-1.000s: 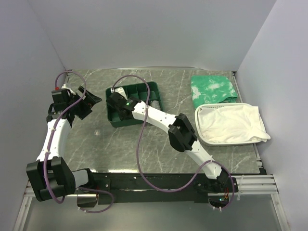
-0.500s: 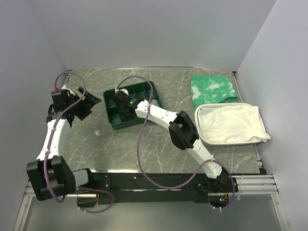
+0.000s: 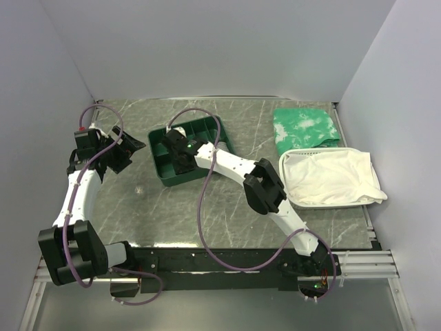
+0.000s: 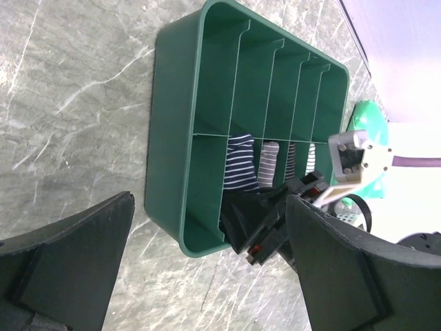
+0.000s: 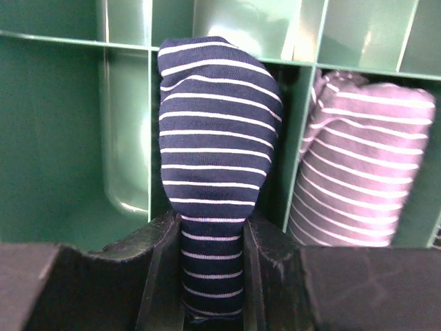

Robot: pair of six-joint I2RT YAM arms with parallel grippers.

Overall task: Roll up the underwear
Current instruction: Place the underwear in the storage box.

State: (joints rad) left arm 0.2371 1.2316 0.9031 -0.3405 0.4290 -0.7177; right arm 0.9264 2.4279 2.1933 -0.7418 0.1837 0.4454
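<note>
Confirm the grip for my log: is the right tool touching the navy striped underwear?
Touching. The right wrist view shows the fingers of the right tool pressed against both sides of the underwear, squeezing its lower end narrow between them.

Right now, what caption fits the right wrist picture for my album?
Right fingers pinch the rolled navy striped underwear in a green divider tray compartment.
</note>
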